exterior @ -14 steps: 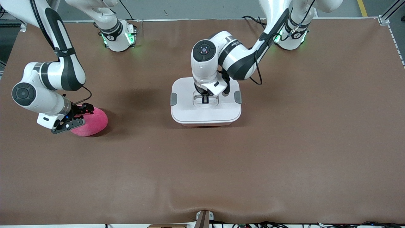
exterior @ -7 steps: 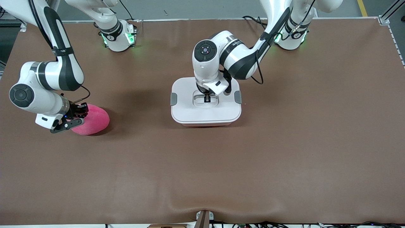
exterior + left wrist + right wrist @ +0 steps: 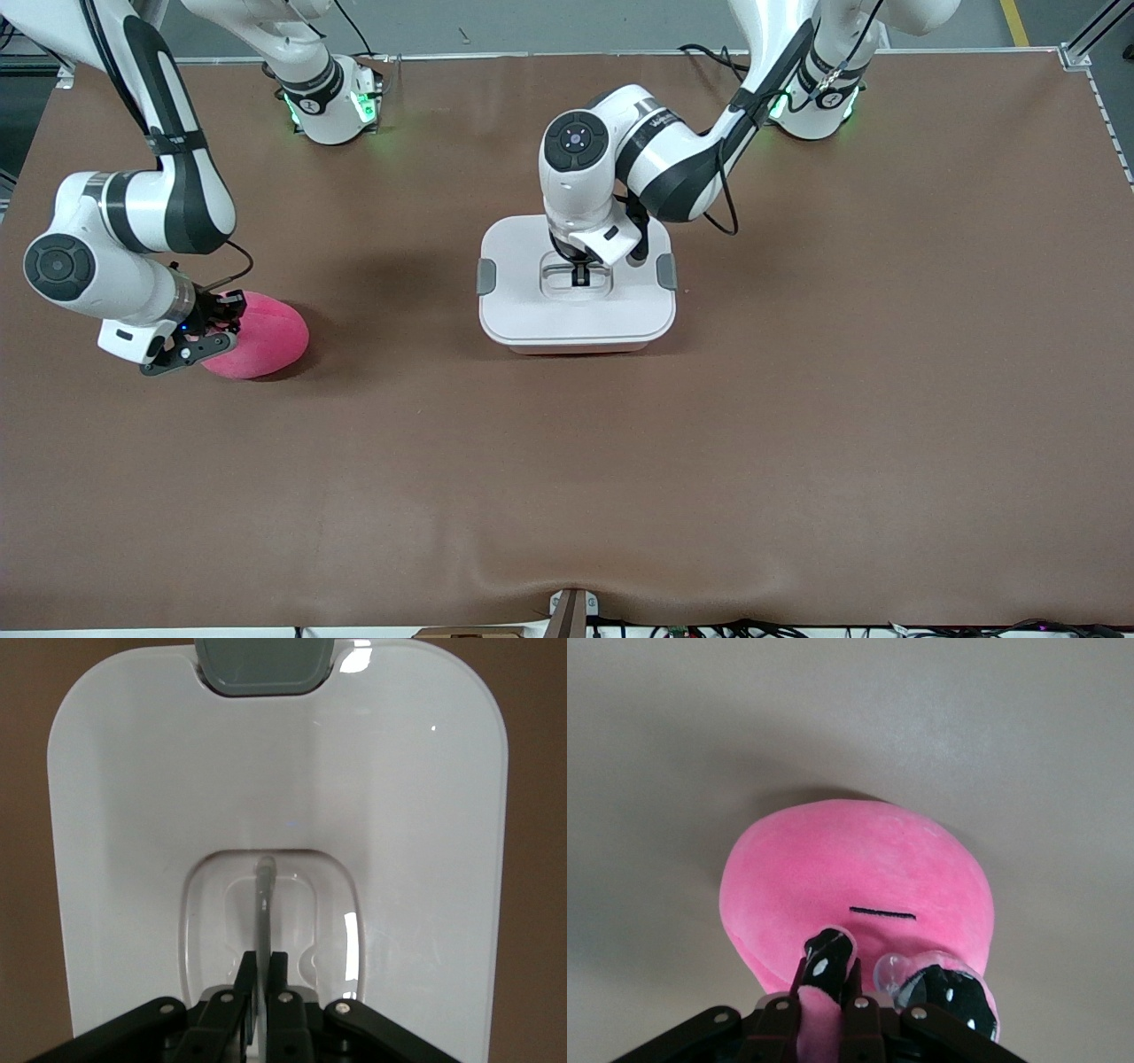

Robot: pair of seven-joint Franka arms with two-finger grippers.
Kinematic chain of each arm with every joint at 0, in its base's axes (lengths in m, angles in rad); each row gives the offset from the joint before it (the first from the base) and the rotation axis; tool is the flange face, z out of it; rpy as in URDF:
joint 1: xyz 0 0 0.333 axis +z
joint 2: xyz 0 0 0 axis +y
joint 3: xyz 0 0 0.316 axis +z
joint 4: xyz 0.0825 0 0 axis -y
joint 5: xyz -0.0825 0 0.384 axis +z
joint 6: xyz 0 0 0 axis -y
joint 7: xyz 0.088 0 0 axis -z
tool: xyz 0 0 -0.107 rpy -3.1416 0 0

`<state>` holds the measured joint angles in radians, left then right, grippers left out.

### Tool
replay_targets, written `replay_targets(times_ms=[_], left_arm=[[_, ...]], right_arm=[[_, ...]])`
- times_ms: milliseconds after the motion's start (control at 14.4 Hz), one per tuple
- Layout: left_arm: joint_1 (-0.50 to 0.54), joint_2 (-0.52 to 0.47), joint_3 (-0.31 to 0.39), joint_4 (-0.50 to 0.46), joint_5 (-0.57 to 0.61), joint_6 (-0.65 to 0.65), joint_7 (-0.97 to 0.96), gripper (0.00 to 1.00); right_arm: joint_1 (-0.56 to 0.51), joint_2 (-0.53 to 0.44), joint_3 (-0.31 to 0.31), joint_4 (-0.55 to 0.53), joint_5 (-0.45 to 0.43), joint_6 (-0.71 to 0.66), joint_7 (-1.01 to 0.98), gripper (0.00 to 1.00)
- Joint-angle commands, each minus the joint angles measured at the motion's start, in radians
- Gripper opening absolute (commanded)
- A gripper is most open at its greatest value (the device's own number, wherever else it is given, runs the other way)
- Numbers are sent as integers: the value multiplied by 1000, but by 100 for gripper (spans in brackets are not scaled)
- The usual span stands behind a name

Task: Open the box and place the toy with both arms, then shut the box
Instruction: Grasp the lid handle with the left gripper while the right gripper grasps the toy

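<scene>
Fingers of the left gripper (image 3: 262, 979) are pinching the thin grey handle (image 3: 264, 904) that is standing up in the recessed well of the white lid (image 3: 576, 306); in the front view this gripper (image 3: 580, 275) is sitting at the lid's centre. The lid is lying flat on the box (image 3: 576, 347), with a grey clip (image 3: 485, 276) at each short side, the one toward the left arm's end (image 3: 666, 271) included. The box is resting near the middle of the brown worktop (image 3: 797, 399). Well apart from the box, toward the right arm's end of the worktop, the right gripper (image 3: 215, 330) is squeezing a fold of the pink toy (image 3: 261, 337), which is lying on the worktop; in the right wrist view the gripper (image 3: 828, 1010) is closing tight on the plush (image 3: 859, 877) beside its black eyes.
</scene>
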<state>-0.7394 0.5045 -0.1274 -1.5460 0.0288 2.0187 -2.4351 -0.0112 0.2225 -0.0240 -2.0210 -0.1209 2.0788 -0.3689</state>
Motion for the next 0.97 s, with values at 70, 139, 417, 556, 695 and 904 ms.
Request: replay_targets(times_ms=[70, 139, 417, 556, 695, 904], left_arm=[[-2, -56, -1, -26, 22, -18, -16, 0], [-3, -60, 0, -28, 22, -21, -16, 0], [-3, -80, -1, -26, 22, -35, -15, 0], [0, -84, 0, -25, 22, -40, -9, 0], [11, -95, 0, -26, 22, -41, 1, 0], [34, -116, 3, -28, 22, -49, 13, 0]], right_arm=[[7, 3, -1, 24, -17, -19, 2, 0], [7, 3, 1, 24, -17, -19, 4, 0], [8, 3, 1, 24, -17, -16, 4, 0], [8, 3, 1, 24, -17, -14, 4, 0], [7, -3, 1, 34, -17, -16, 8, 0], [7, -12, 3, 65, -17, -19, 8, 0]])
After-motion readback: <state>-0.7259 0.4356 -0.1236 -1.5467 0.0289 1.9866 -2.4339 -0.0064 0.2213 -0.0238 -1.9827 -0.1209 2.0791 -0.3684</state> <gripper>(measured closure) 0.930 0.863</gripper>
